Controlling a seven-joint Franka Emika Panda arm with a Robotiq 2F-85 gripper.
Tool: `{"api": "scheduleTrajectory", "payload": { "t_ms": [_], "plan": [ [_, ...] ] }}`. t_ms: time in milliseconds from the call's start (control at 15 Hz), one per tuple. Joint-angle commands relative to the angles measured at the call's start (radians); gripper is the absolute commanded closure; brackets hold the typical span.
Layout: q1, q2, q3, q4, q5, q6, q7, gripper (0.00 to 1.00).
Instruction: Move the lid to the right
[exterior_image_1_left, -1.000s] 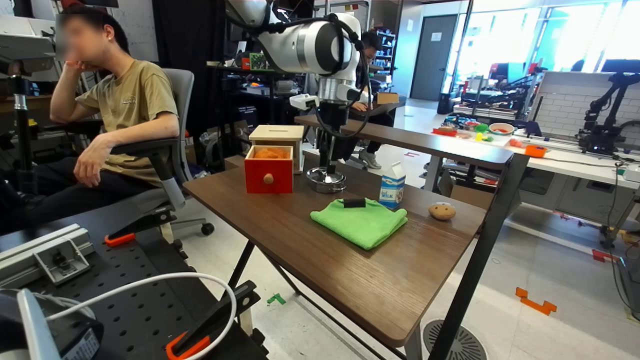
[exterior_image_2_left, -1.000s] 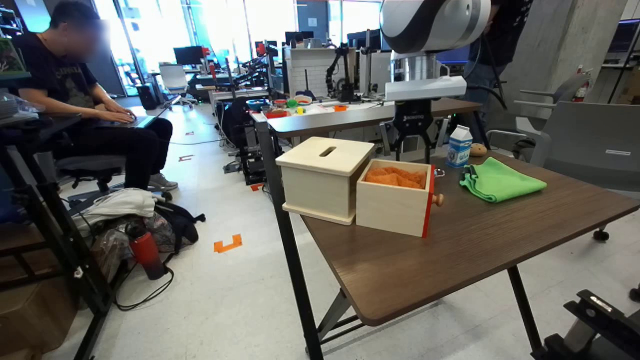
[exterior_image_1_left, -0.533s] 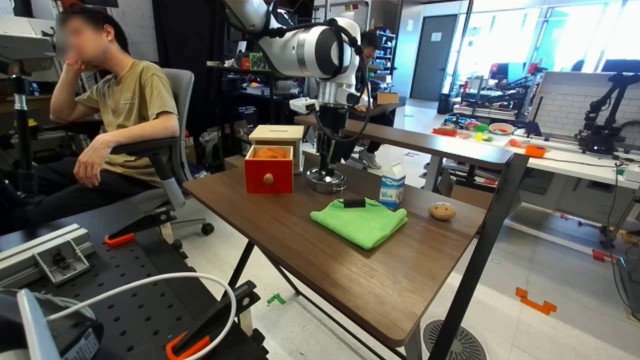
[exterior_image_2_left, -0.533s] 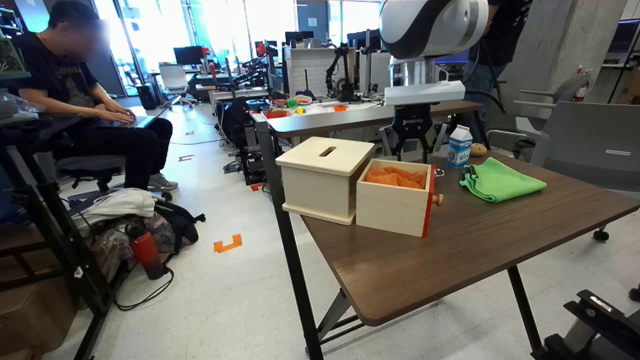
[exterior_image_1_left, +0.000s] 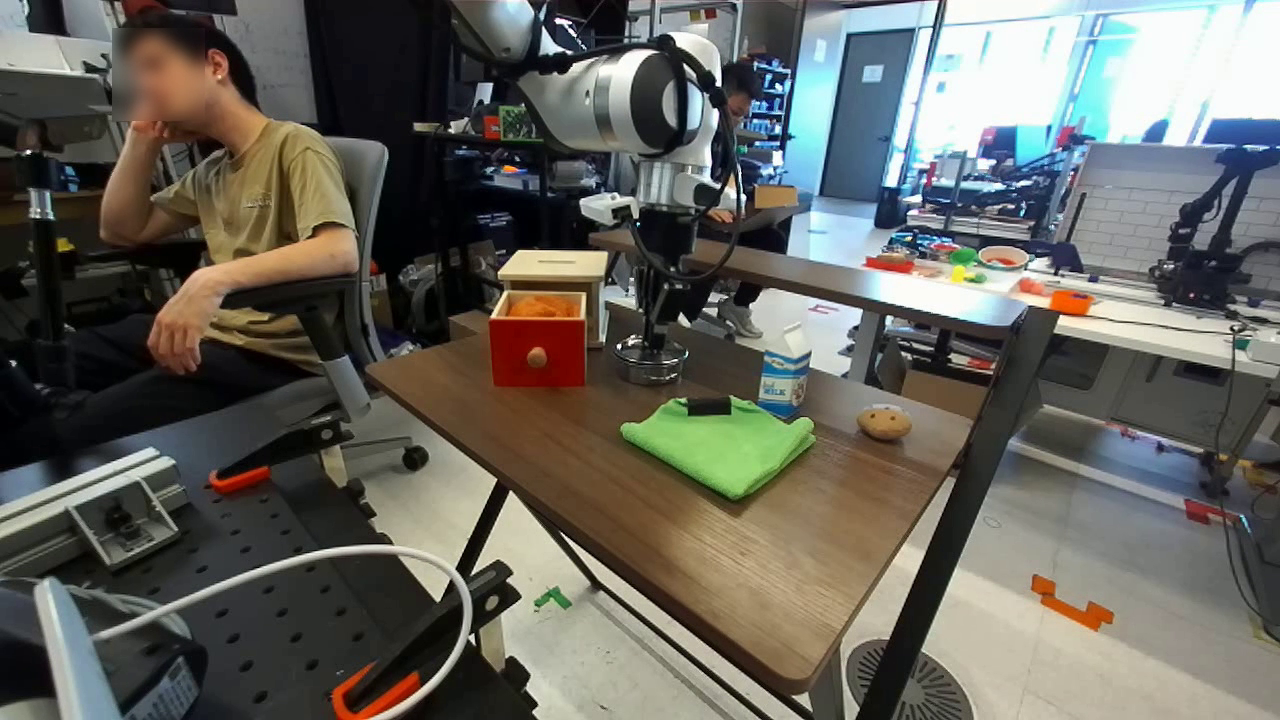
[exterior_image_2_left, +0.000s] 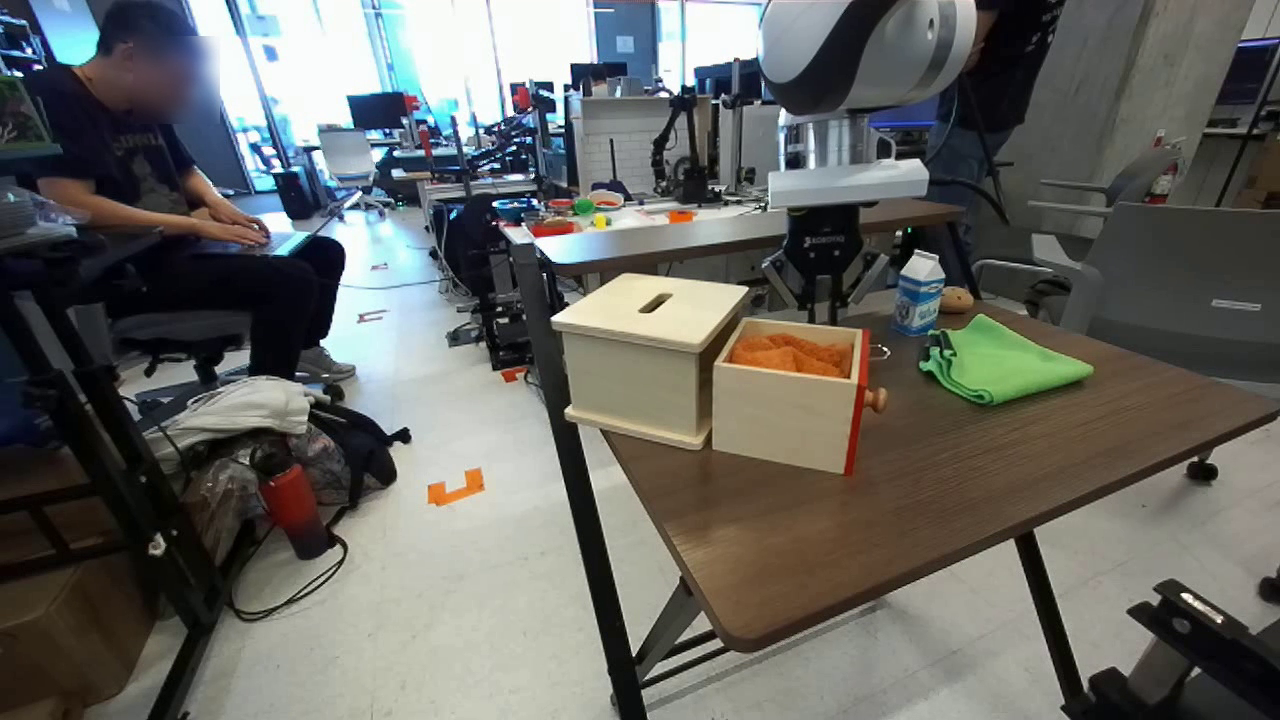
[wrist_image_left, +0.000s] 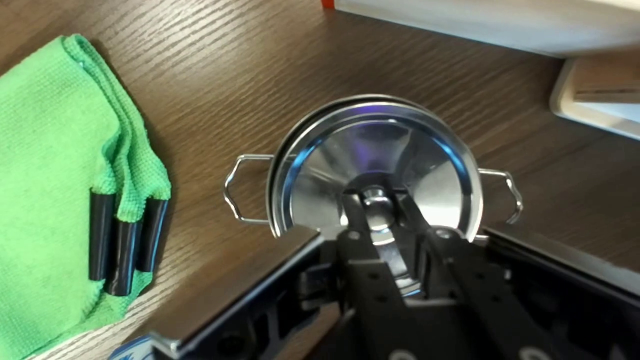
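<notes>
Two fingers close together, clasping knob of lid, metal pot beneath.

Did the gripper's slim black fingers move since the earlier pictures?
Yes. In an exterior view, the fingers drew together, one shifting away from the blue-and-white milk carton.

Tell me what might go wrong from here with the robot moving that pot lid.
The hand is closed on the small, rounded knob of the lid, so it might slip or let the lid twist. The lid is over the pot, which could shift if the rim catches. In both exterior views the milk carton stands upright nearby; a low sweep that way may tip it.
</notes>
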Motion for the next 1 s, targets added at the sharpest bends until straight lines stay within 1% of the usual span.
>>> {"api": "scheduleTrajectory", "payload": {
  "t_ms": [0,400,667,933],
  "plan": [
    [0.013,0.018,-0.015,0.035,0.01,-0.007,-0.01,0.95],
    [0.014,-0.037,-0.018,-0.032,0.008,0.056,-0.008,0.95],
    [0.007,-0.091,-0.021,-0.103,0.012,0.115,-0.019,0.95],
    [0.003,-0.172,-0.026,-0.22,0.012,0.181,-0.03,0.95]
  ]
}}
